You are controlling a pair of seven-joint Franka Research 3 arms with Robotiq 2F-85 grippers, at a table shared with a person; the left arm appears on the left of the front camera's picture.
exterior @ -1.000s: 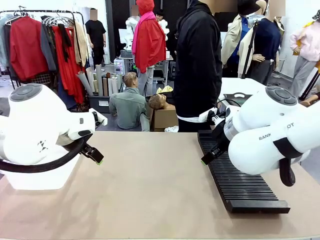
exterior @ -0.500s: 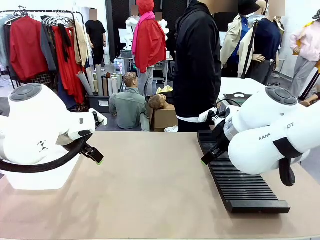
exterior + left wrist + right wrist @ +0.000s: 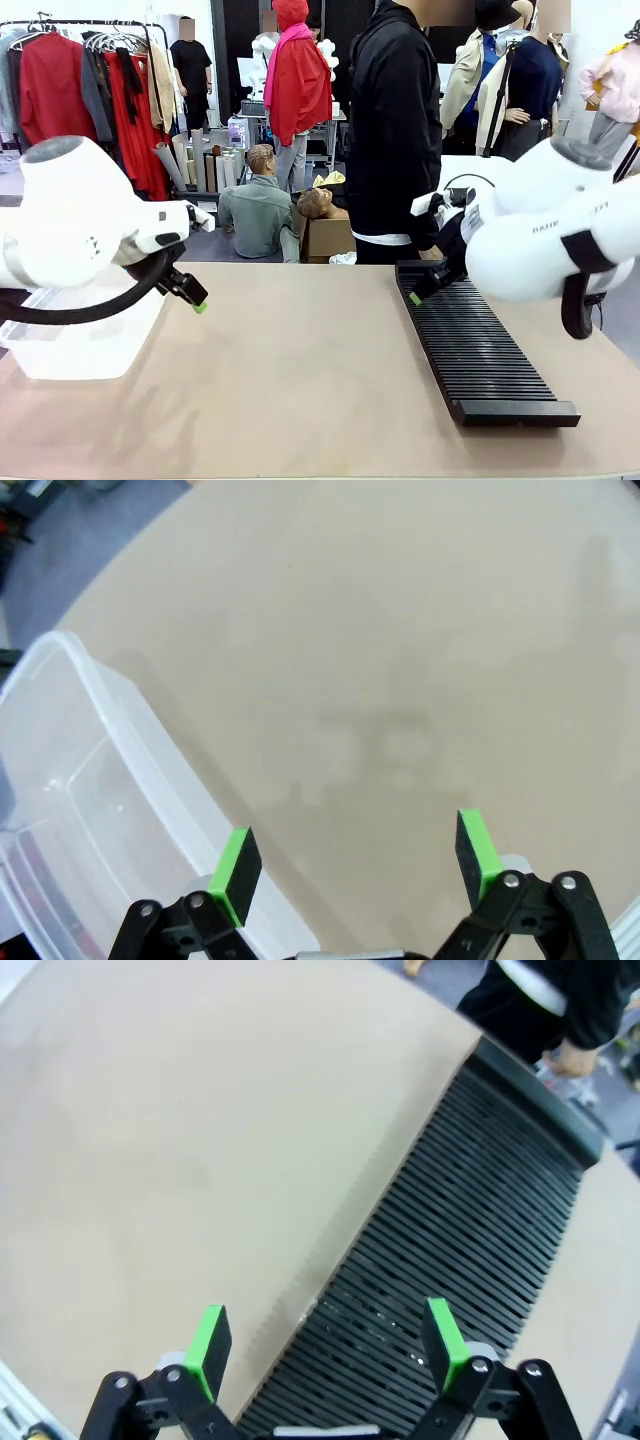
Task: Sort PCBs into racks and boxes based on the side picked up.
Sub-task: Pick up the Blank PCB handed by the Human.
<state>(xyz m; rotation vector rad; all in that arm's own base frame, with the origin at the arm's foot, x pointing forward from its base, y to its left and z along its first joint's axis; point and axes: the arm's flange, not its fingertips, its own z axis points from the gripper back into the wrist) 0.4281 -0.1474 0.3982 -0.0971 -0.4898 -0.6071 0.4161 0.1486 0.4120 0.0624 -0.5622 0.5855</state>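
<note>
No PCBs are in view. The long black slotted rack (image 3: 480,350) lies on the right of the table, running from the far edge toward me. My right gripper (image 3: 418,293) hovers open over its left edge; in the right wrist view the green pads (image 3: 208,1340) stand wide apart above the rack (image 3: 460,1240), with nothing between them. The clear plastic box (image 3: 80,345) sits at the left, partly behind my left arm. My left gripper (image 3: 195,298) hangs open just right of it. The left wrist view has my left gripper (image 3: 355,855) over bare table beside the box rim (image 3: 150,740).
A person in a black jacket (image 3: 395,130) stands at the far edge behind the rack, one hand (image 3: 570,1058) near the rack's far end. The tan tabletop (image 3: 300,380) lies bare between box and rack.
Both arms have risen and tilted. The left arm lifted off the box, which now shows more. Both grippers stay open.
</note>
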